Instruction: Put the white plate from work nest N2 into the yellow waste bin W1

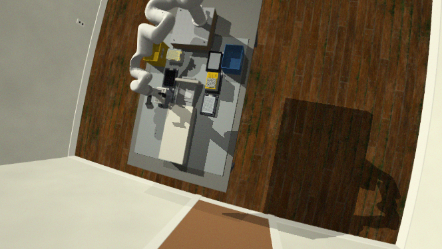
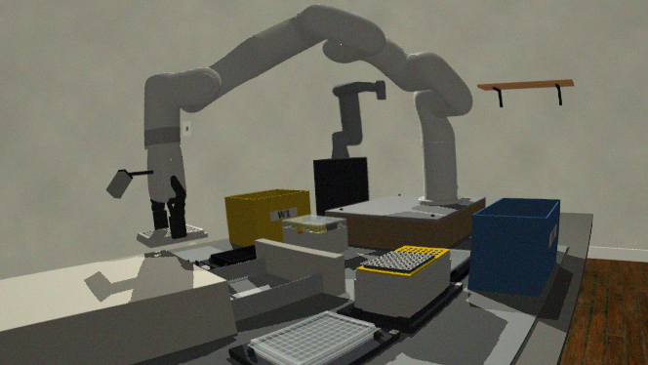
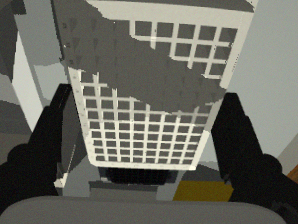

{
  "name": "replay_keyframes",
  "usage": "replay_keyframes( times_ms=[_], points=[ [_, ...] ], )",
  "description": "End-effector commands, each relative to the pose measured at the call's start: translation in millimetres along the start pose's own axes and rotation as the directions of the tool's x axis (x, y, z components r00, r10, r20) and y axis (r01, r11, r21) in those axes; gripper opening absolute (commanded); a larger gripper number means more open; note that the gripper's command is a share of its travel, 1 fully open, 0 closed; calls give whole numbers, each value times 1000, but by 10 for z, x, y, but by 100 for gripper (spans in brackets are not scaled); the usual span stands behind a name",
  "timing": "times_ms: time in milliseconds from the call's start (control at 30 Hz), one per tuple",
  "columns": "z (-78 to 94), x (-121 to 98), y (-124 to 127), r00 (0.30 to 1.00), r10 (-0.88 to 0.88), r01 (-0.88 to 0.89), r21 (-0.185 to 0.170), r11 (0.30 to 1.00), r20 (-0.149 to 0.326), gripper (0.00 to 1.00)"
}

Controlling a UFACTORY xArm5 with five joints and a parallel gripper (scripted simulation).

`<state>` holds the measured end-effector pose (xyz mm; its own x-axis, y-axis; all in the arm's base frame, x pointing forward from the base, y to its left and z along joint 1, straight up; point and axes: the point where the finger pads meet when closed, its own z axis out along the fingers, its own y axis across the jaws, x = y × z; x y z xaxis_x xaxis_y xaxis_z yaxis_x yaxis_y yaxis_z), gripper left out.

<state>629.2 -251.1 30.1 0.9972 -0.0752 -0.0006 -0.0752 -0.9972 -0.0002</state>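
My gripper is shut on the white plate, a flat white well plate, and holds it level in the air above the bench, left of the yellow bin W1. In the wrist view the white plate fills the space between my two black fingers, partly in shadow, and a yellow corner of W1 shows below it. From overhead the gripper is over the bench's left side, and W1 stands upright further back.
A black well plate lies in a nest beside W1. The long cooler with its drawer out sits in front. A tip box, a yellow-topped rack, a clear plate and a blue bin stand to the right.
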Motion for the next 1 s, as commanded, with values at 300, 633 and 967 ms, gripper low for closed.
replay_keyframes(
  times_ms=[300, 633, 967],
  points=[
    [-232, 15, 5, 1000, 0, 0, -2, 1000, -6, 0],
    [-382, 15, 5, 1000, 0, 0, -2, 1000, -6, 0],
    [-516, 14, 5, 1000, 0, 0, -2, 1000, -6, 0]
  ],
)
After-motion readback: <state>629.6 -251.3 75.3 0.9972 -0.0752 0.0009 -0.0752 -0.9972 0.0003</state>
